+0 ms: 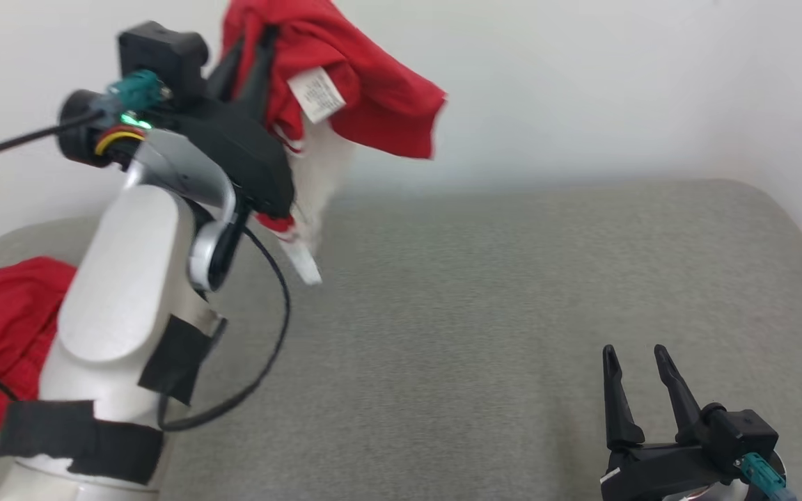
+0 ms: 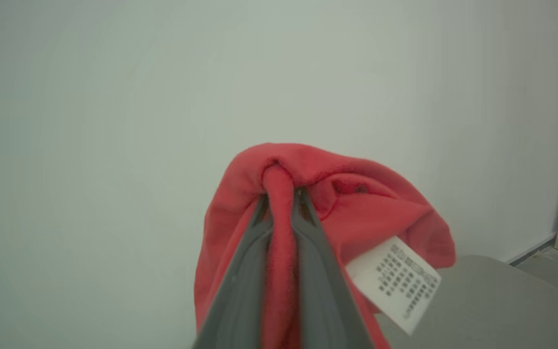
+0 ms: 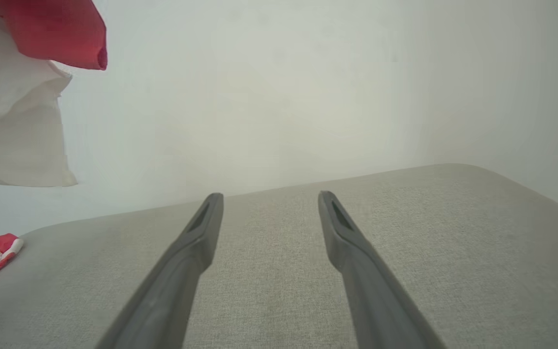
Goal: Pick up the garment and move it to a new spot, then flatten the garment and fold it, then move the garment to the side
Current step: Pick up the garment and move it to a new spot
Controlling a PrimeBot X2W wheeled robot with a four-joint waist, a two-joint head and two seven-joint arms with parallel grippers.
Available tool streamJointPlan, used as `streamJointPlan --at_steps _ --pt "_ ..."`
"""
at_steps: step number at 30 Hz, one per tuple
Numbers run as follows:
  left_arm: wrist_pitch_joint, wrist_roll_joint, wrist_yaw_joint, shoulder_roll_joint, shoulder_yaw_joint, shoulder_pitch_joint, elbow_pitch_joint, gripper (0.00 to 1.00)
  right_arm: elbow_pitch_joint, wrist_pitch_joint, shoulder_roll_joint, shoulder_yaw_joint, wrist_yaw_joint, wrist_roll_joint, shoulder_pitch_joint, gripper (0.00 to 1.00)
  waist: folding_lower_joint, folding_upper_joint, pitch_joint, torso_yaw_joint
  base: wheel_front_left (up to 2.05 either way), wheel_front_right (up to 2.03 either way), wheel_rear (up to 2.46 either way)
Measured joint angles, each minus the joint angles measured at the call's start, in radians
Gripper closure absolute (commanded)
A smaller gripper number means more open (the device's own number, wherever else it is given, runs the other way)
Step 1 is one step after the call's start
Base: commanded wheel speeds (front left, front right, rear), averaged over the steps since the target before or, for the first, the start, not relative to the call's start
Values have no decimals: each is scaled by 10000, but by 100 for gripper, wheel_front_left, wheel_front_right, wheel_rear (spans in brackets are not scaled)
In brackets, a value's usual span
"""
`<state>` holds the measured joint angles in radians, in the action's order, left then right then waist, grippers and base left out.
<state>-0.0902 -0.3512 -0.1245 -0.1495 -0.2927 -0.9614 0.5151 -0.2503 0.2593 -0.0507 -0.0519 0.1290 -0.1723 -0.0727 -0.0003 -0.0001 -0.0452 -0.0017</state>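
Left claw (image 1: 256, 49) pinches red garment (image 1: 373, 97) dangling above worktop's (image 1: 512, 313) far-left; right claw (image 1: 634, 351) gapes empty, near-right.

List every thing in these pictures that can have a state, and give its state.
garment: hanging bunched in the air, pinched by the left gripper's fingers.
left gripper: shut on the garment, held high.
right gripper: open, empty, low over the table.
label: turned outward, print showing.
red heap: lying crumpled at the table's left.
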Motion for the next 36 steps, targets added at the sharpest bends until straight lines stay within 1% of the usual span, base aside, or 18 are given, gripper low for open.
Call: streamJointPlan --at_steps 4,8,13,17,18,19,20,23,25,28,32,33,36 --pt "-128 -297 -6 416 -341 525 -245 100 58 -46 -4 59 0 61 -22 0 2 1 20 -704 0 0 0" --pt "-92 -667 2 696 -621 1205 -127 100 107 -125 -6 21 0 69 8 0 2 0 122 -1385 0 0 0" --pt "15 -940 15 917 -1212 2147 550 100 224 -130 -6 165 0 65 -27 0 2 1 343 -2095 0 0 0" --pt "192 -1009 109 978 -1847 2659 1315 100 282 -128 -10 215 0 42 -82 0 3 1 679 -2400 0 0 0" --pt "222 -1039 119 984 -1971 2788 1569 77 274 -130 -12 240 0 31 -83 0 4 1 768 -2442 0 0 0" --pt "247 -1172 153 991 -2107 2914 1760 32 263 -130 -8 270 0 15 -84 0 5 2 847 -2478 0 0 0" --pt "288 -1302 188 970 -2263 3030 1919 0 259 -128 -6 303 0 0 -91 0 5 2 921 -2506 0 0 0" --pt "376 -1852 213 989 -2815 3235 2063 0 238 -128 -2 347 0 -23 -104 0 5 2 1065 -2517 0 0 0" --pt "499 -2150 349 995 -3143 3304 2057 0 219 -127 -10 339 0 -23 -101 0 5 2 1090 -2446 0 0 0" --pt "844 -2566 619 993 -3369 3457 1979 0 186 -127 -8 353 0 -21 -94 0 5 3 1065 -2267 0 0 0" --pt "1866 -2667 959 989 -3266 3679 1703 0 174 -127 2 270 0 -19 -45 0 4 2 940 -1961 0 0 0" --pt "2516 -2656 1024 940 -3166 3958 1392 0 165 -127 -6 155 0 -15 48 0 4 2 854 -1799 0 0 0" --pt "3254 -2569 978 625 -2970 4503 619 0 173 -140 -2 42 0 27 176 0 4 2 704 -1549 0 0 0"
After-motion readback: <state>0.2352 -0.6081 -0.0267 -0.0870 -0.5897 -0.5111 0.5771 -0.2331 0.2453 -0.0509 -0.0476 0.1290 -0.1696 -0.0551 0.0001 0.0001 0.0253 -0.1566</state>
